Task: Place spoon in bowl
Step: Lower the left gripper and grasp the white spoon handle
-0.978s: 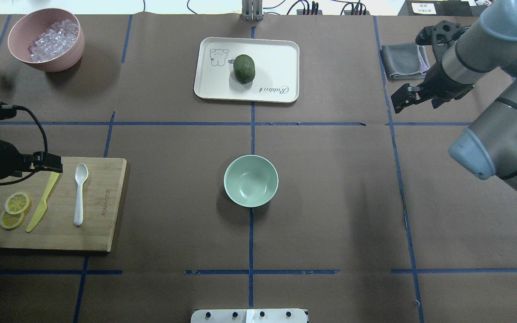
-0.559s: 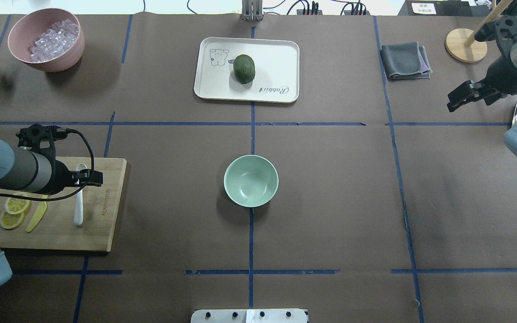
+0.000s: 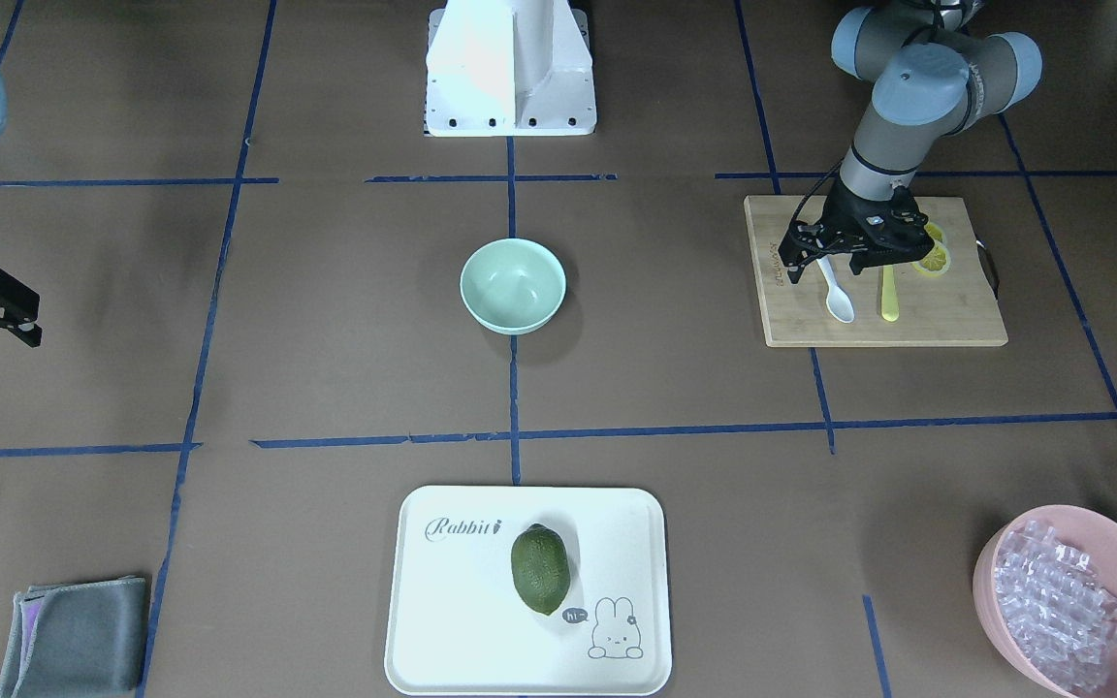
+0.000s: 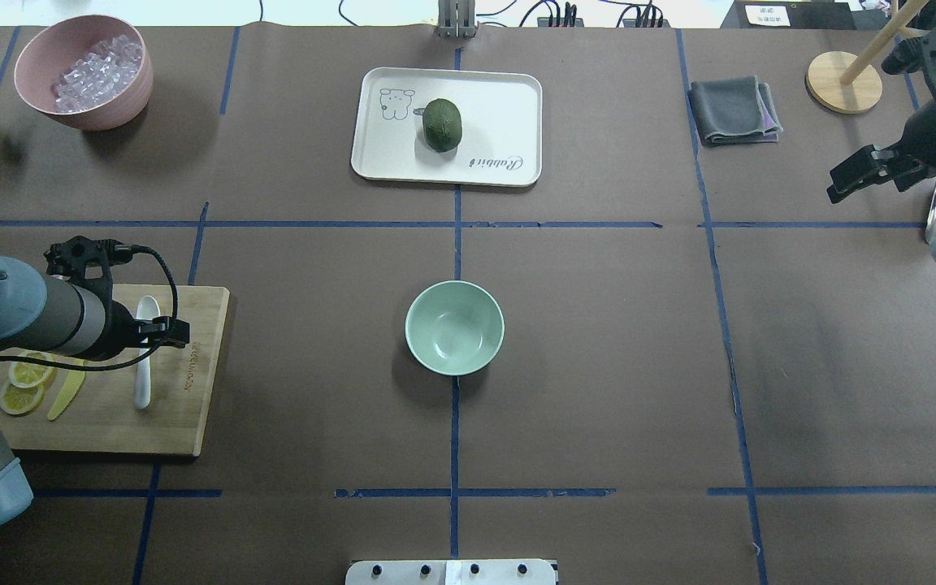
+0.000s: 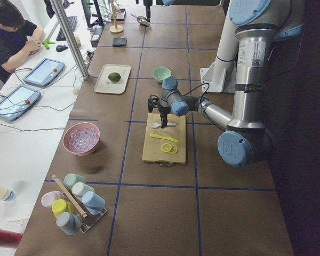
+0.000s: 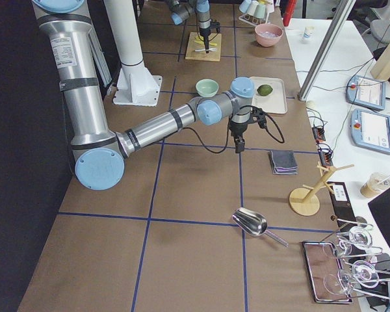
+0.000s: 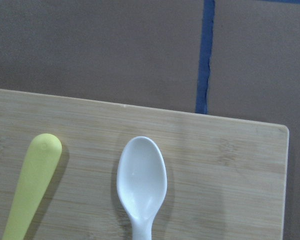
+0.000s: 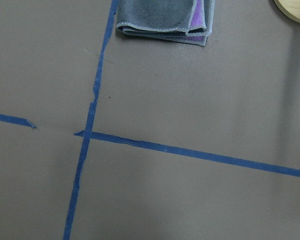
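Overhead and front cameras face off across the table (image 4: 614, 341) (both catch the bowl (image 4: 454, 327)); wrist cameras look down close.

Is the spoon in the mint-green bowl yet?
No, the spoon lies on the cutting board, and the bowl holds nothing.

Small white plastic spoon (image 4: 141, 380), slim-handled, flat on the wooden board (image 4: 184, 422) at the left end of the counter (image 4: 598, 366), oval scoop hollow-side up (clearest from the left wrist) and pointing away from the robot. Small round pale mint-green bowl (image 4: 454, 327), upright at the counter's middle on a blue tape line, glossy inside showing, well apart from the spoon.
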